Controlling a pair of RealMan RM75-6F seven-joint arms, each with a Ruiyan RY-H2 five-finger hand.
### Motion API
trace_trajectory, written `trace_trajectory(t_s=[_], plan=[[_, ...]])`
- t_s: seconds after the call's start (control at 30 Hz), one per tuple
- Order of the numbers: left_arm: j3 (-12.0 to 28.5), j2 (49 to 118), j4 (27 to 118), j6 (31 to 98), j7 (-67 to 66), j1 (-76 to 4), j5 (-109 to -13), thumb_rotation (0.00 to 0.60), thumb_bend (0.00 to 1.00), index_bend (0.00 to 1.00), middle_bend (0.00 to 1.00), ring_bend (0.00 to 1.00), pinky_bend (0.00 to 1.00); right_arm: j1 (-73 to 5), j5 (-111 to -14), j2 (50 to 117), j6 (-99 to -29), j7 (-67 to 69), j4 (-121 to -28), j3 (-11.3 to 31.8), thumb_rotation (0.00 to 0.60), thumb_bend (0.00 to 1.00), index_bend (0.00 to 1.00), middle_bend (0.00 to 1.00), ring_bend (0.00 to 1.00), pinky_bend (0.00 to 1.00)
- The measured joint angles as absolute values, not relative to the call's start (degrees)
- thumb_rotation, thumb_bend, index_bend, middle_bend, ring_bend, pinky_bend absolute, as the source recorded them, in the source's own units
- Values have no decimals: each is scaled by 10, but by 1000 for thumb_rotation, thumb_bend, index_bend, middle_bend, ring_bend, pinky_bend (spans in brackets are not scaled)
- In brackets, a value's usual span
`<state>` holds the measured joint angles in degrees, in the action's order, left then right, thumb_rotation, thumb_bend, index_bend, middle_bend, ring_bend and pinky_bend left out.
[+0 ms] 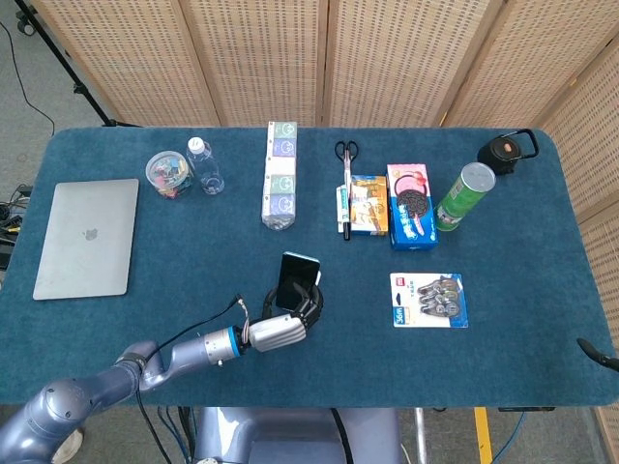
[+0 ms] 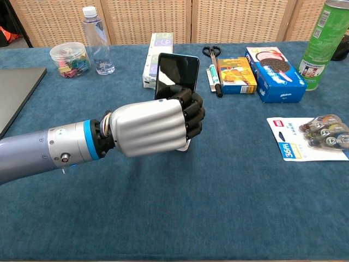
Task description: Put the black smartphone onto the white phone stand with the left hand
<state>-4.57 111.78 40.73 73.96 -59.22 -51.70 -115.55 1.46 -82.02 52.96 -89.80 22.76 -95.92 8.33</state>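
My left hand [image 2: 150, 126] grips the lower part of the black smartphone [image 2: 176, 75], fingers wrapped around it. The phone stands upright with its dark screen facing me. In the head view the smartphone [image 1: 297, 273] sits just above the left hand [image 1: 280, 329], near the table's front middle. Only a small white corner of the phone stand [image 2: 185, 146] peeks out under the fingers; the rest is hidden behind the hand. I cannot tell whether the phone touches the stand. A thin dark tip at the table's right edge may be my right hand [image 1: 594, 352].
Behind the phone lie a long white pack [image 1: 280, 174], scissors [image 1: 346, 151], a marker and two snack boxes [image 1: 411, 205]. A green can [image 1: 462, 195] and blister pack [image 1: 428, 300] are to the right. A laptop [image 1: 88, 236], jar and water bottle [image 1: 204, 165] are to the left.
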Motion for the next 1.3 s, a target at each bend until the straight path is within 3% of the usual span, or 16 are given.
trace_trajectory(t_s=[0.1, 0.23, 0.6, 1.07, 1.3], plan=[[-44, 1119, 408, 736, -598, -514, -1150, 600, 0, 359, 241, 423, 480, 15, -818, 529, -899, 230, -959, 84, 600, 0, 0, 0, 0, 0], [-42, 1118, 417, 728, -604, -511, -1144, 600, 0, 271, 167, 381, 480, 16, -819, 528, -900, 232, -959, 84, 600, 0, 0, 0, 0, 0], [-42, 1100, 459, 717, -619, -508, -1137, 600, 0, 211, 7, 184, 415, 19, -822, 526, -906, 229, -965, 83, 600, 0, 0, 0, 0, 0], [-38, 1077, 505, 711, -637, -500, -1132, 600, 0, 175, 0, 129, 389, 23, -826, 523, -912, 229, -970, 81, 600, 0, 0, 0, 0, 0], [-34, 1038, 568, 743, -619, -493, -1134, 600, 0, 174, 0, 126, 380, 22, -826, 524, -910, 226, -971, 80, 600, 0, 0, 0, 0, 0]])
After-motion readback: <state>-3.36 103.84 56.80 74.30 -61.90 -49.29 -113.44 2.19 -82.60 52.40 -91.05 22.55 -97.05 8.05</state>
